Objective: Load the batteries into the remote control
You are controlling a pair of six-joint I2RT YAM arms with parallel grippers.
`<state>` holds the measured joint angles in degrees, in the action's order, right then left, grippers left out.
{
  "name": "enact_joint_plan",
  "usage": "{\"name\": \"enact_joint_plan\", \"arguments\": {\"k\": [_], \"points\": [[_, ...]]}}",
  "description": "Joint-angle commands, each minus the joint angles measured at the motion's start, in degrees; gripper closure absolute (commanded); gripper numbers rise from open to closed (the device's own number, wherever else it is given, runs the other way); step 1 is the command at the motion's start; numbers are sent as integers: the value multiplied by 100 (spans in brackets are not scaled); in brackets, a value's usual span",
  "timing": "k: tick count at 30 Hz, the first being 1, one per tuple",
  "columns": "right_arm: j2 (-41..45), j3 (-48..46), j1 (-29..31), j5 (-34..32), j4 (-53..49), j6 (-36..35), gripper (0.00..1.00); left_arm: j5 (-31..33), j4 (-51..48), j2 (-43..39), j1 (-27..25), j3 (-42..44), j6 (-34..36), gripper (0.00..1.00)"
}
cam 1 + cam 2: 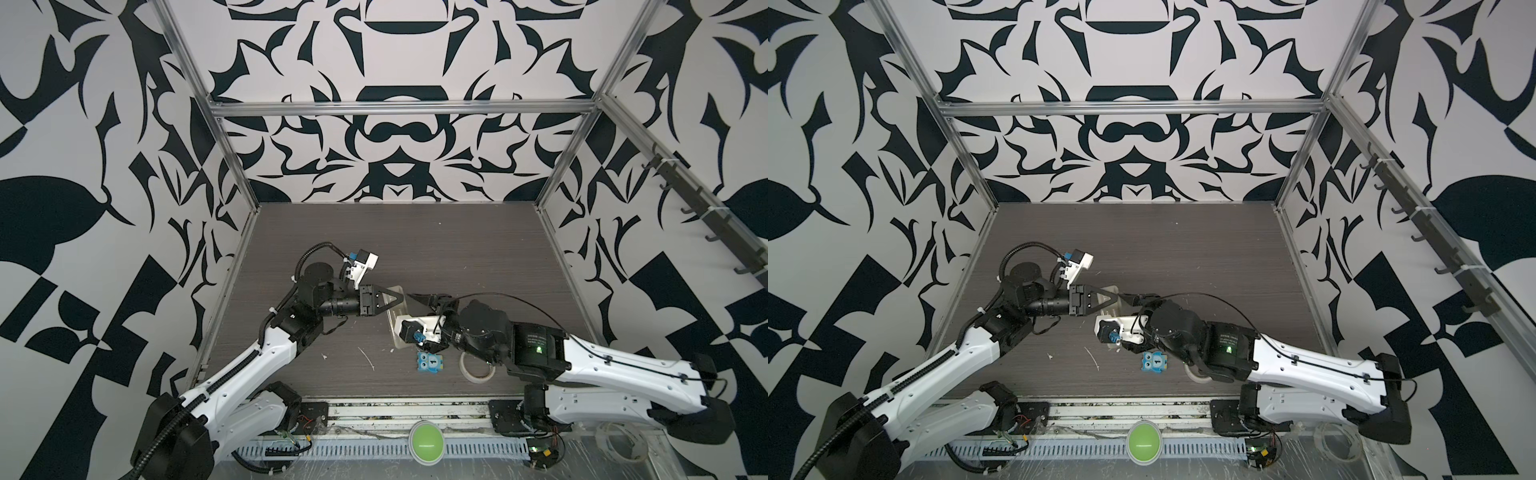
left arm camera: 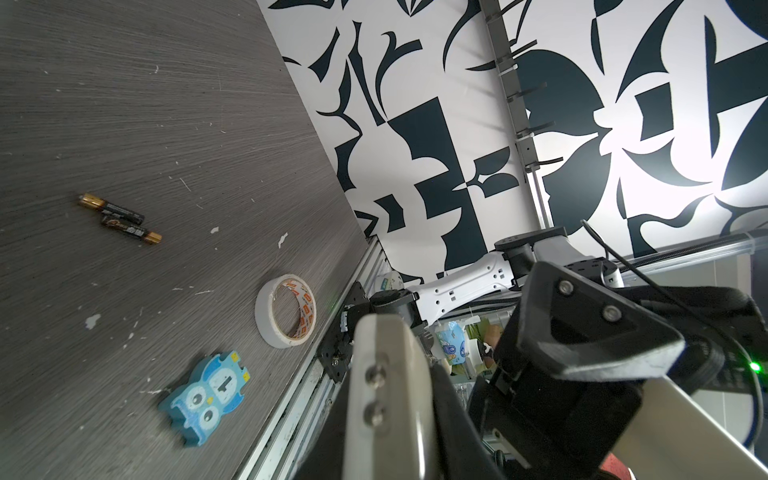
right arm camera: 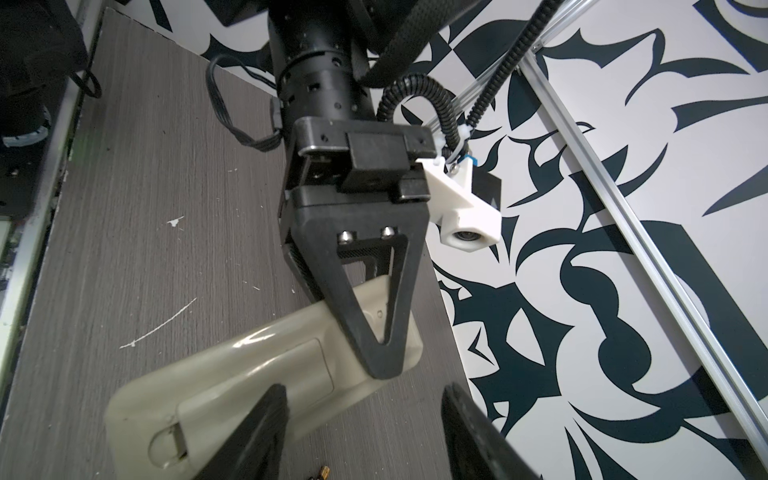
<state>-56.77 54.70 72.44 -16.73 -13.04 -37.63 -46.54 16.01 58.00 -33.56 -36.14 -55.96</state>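
Right wrist view shows us the left gripper (image 3: 382, 365) clenched on one end of the remote (image 3: 137, 411), back showing, cover (image 3: 249, 374) still shut. Our right gripper (image 3: 365, 440) gapes empty just beside the remote. Batteries (image 2: 120, 218) lie touching each other, probably just below the remote. Next we must slide that cover off.

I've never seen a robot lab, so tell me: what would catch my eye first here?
Probably the bold black-and-white patterned walls around the dark table. Mid-table, the left gripper pinches an off-white remote control at one end, with the open right gripper facing it. Two batteries lie together on the table.
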Motion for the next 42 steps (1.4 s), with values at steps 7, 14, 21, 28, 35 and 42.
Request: {"name": "enact_joint_plan", "arguments": {"k": [7, 14, 21, 28, 35, 42], "points": [[97, 93, -3, 783, -499, 447, 37, -126, 53, -130, -2, 58, -39, 100], [-53, 116, 0, 943, -555, 489, 37, -120, 102, -140, -4, 74, -69, 100], [-88, 21, -2, 819, -452, 603, 37, -100, 173, -156, -3, 107, -134, 100], [-101, -63, -3, 265, -360, 650, 38, -104, 254, -140, -6, 116, -169, 100], [-185, -91, -3, 100, -329, 665, 38, -118, 341, -166, -1, 160, -239, 100], [-128, -121, -2, 382, -439, 787, 37, -112, 368, -166, -2, 191, -271, 100]]}}
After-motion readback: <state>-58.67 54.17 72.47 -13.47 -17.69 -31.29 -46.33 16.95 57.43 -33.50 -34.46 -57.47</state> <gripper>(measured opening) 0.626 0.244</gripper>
